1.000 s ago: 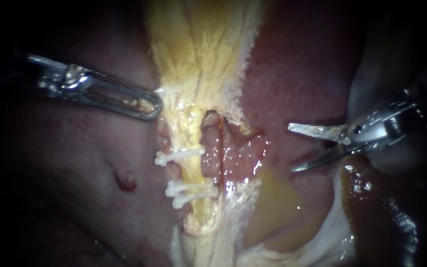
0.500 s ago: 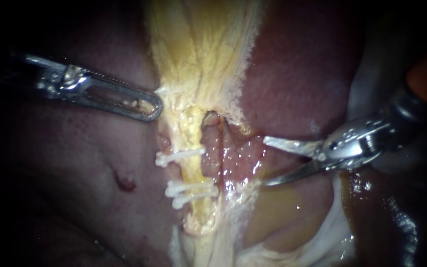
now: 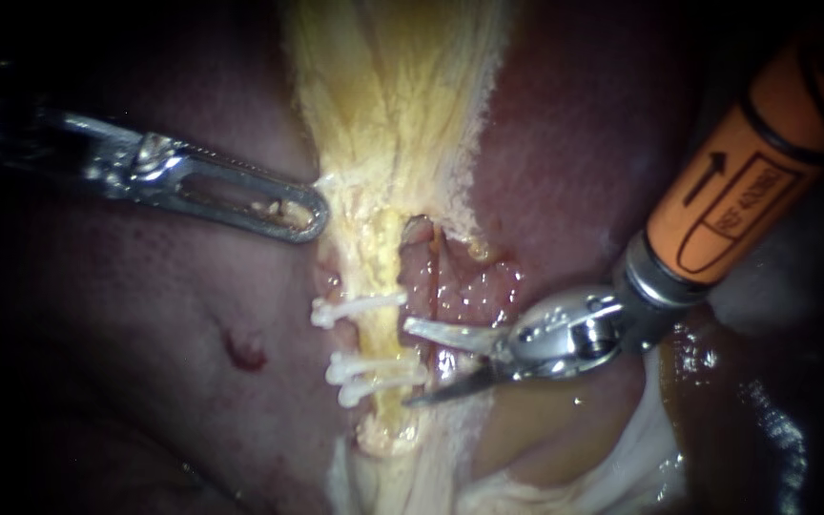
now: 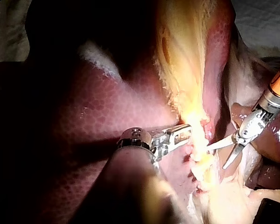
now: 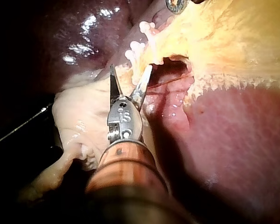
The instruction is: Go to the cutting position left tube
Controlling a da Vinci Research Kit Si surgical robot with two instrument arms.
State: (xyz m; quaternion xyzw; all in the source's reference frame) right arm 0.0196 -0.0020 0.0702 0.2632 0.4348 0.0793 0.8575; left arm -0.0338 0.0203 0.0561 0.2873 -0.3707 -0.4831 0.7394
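As its pincer gapes open, the right instrument (image 3: 406, 363) sits with blade tips just beside the left tube (image 3: 385, 336), near 3 white clips (image 3: 360, 307). The left instrument (image 3: 309, 212) has its pincer clenched on the yellow tissue (image 3: 393, 114).

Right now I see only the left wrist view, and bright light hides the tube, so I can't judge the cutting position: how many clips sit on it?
Observer: In the endoscope view the left tube carries three: an upper clip and a lower pair.
Operator: Where do the right instrument's blades stand against them?
Observer: The right instrument is open. Its upper blade tip lies between the upper clip and the lower pair, its lower tip just below the pair.
Operator: Is the tube between the blades?
Observer: Not in the right wrist view. There the clips lie just ahead of the blade tips, not between them.
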